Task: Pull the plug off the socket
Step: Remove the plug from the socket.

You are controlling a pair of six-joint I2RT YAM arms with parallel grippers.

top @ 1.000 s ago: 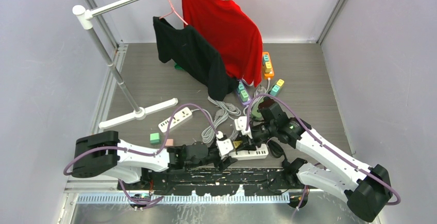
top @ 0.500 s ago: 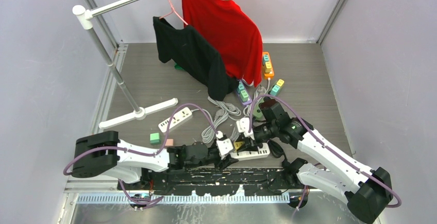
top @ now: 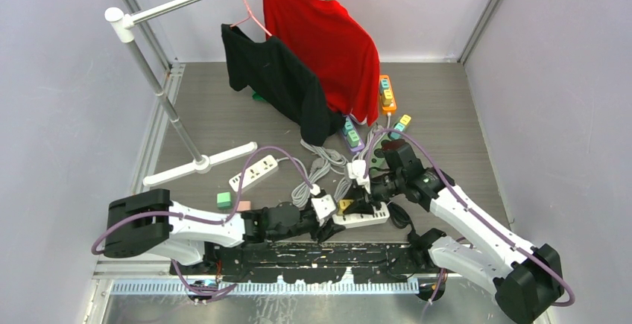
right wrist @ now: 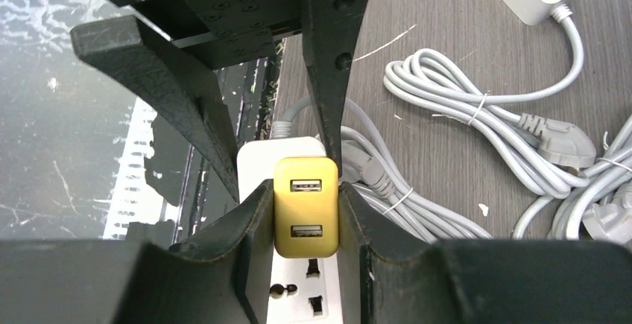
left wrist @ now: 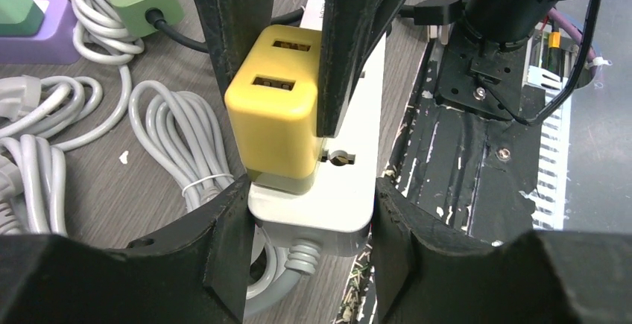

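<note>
The smooth yellow plastic plug (right wrist: 305,205), a small box, sits on the long white power strip (left wrist: 320,220), holes up, its long side running along the strip. The right gripper (right wrist: 304,190) squeezes it; the left gripper (left wrist: 309,197) grips the strip.

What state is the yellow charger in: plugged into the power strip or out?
Plugged in: the yellow charger sits against the white power strip, no prongs showing, with the right gripper shut on it.

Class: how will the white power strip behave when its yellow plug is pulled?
Likely light, being slim plastic: the white power strip would lift with the yellow plug unless the left pincer holds it. Its casing probably won't flex.
</note>
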